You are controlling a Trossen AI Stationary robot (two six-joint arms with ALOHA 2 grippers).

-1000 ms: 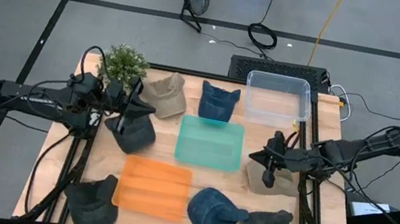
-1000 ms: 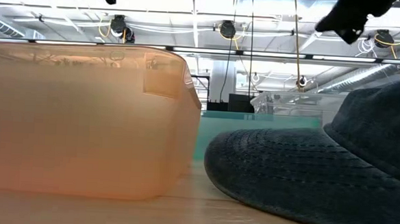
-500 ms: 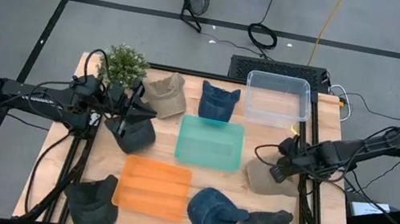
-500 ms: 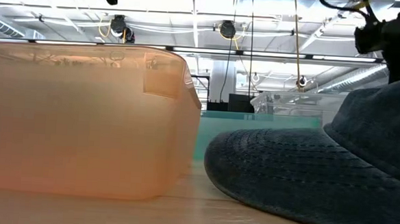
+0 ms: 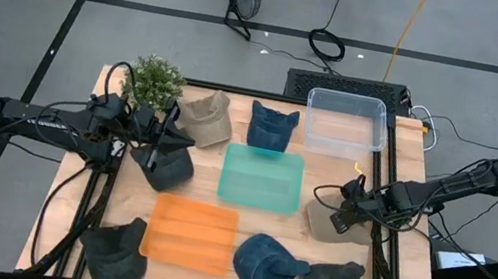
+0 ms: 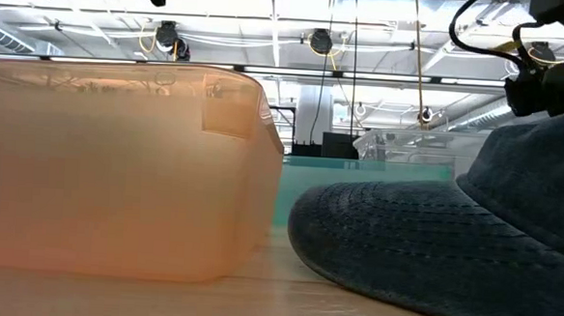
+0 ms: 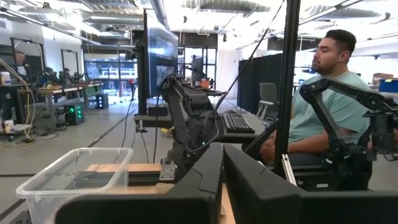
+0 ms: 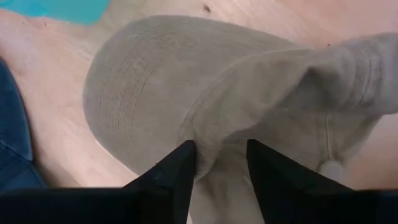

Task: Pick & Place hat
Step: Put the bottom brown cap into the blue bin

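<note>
Hat, tan cap [image 5: 329, 221], lies on the wooden table [image 5: 326, 163] at its right edge, just right of the teal tray [image 5: 263, 178], crown bunched up toward the right arm. Right gripper [image 5: 343, 213] sits right over it; in the right wrist view its two dark fingers [image 8: 171, 174] stand parted, with a fold of the tan fabric [image 8: 217, 99] in the gap between the tips. Whether the cloth is actually pinched, cannot tell.

Left gripper [image 5: 156, 149] is at the table's left side, over a dark grey hat [image 5: 163, 166] near the potted plant [image 5: 153, 78]; fingers [image 7: 199, 186] pressed together, nothing between them.

Orange tray [image 5: 191, 234] lies near-centre; clear bin [image 5: 343, 123] at the far right corner. A seated person [image 7: 320, 118] shows beyond the table.
</note>
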